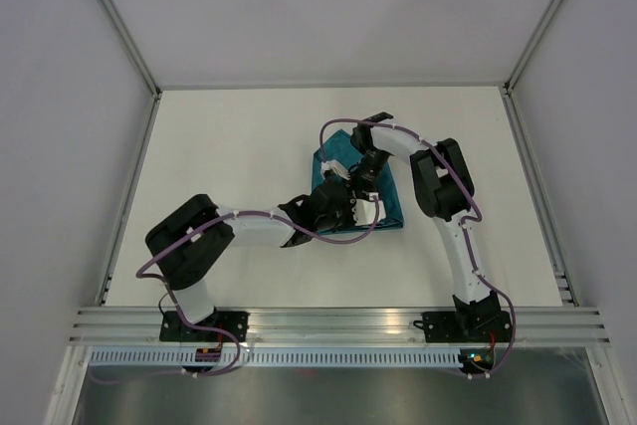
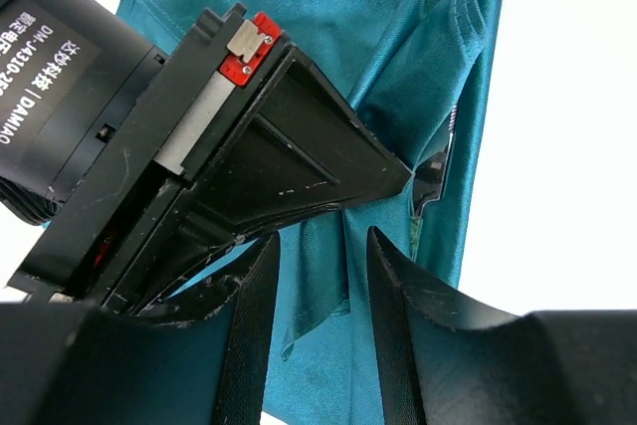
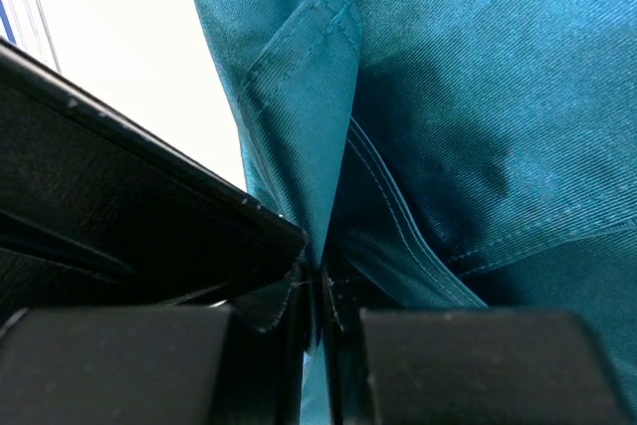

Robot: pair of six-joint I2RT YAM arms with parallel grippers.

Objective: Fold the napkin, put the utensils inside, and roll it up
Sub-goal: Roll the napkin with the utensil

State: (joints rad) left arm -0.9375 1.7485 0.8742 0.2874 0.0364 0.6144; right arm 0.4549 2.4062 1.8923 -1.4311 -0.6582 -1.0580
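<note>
The teal napkin (image 1: 336, 154) lies bunched mid-table. My right gripper (image 1: 360, 184) is shut on a raised fold of it; in the right wrist view the jaws (image 3: 318, 296) pinch a hemmed flap of the napkin (image 3: 478, 97). My left gripper (image 1: 343, 208) sits close against it from the left, open; its fingers (image 2: 254, 325) straddle a hanging fold of the napkin (image 2: 328, 7) without closing on it. A shiny metal utensil (image 2: 434, 171) peeks out of a fold on the right. The other utensils are hidden.
The white table (image 1: 229, 146) is boxed in by grey walls and metal frame posts (image 1: 129, 47). An aluminium rail (image 1: 338, 323) runs along the near edge by both arm bases. The two grippers nearly touch over the napkin.
</note>
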